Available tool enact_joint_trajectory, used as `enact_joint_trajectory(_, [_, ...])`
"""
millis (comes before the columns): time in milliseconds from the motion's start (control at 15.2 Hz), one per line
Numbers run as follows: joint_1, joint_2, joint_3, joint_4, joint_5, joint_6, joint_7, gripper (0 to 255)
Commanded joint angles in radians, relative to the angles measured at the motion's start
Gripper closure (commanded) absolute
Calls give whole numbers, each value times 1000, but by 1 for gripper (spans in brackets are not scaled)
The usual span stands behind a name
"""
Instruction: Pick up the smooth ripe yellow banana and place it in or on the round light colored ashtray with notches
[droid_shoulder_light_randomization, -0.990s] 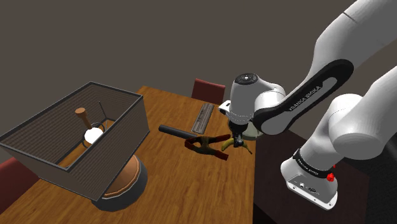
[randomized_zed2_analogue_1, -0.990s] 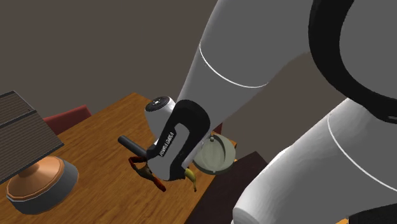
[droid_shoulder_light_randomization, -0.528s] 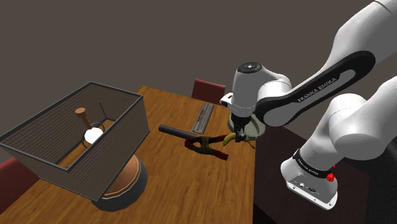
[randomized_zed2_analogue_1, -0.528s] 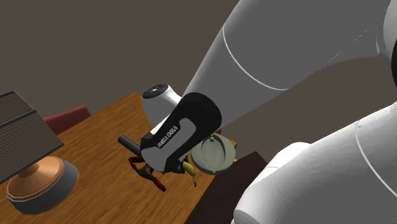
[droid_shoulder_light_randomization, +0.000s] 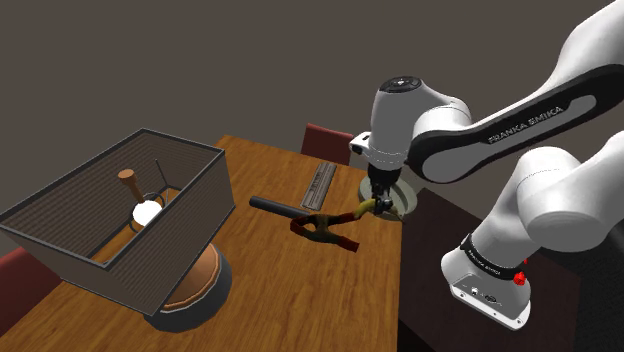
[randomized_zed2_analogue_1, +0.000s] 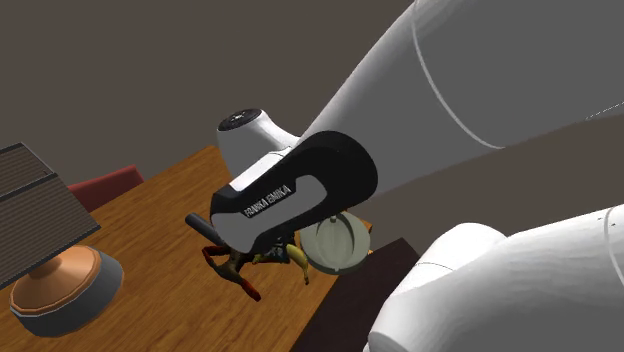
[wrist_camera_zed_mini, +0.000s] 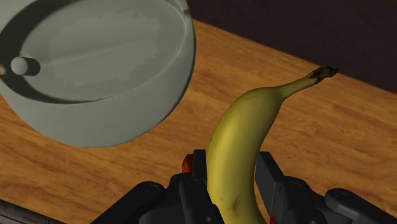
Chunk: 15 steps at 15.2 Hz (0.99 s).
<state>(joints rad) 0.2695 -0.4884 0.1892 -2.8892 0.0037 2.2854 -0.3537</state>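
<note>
Gripper (wrist_camera_zed_mini: 233, 167) clamped on banana (wrist_camera_zed_mini: 251, 118); ashtray (wrist_camera_zed_mini: 121, 124) just beside, prob. lower. Centre banana over its bowl before opening.

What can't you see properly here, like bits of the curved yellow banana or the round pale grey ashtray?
1. The curved yellow banana: in the wrist view, its near end is cut off by the picture's bottom edge.
2. The round pale grey ashtray: in the wrist view the picture's edge cuts it off. In the shoulder view it sits mostly behind the arm's hand.
3. The red clamp: in the second exterior view, the arm partly covers it.
</note>
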Motion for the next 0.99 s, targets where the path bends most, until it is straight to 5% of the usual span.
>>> enact_joint_trajectory(0, [-20, -18, -22, 0, -17, -16, -29, 255])
enact_joint_trajectory(792, [-283, 37, -271, 35, -239, 39, -347, 255])
enact_joint_trajectory(924, [-287, 53, -274, 32, -245, 59, -347, 255])
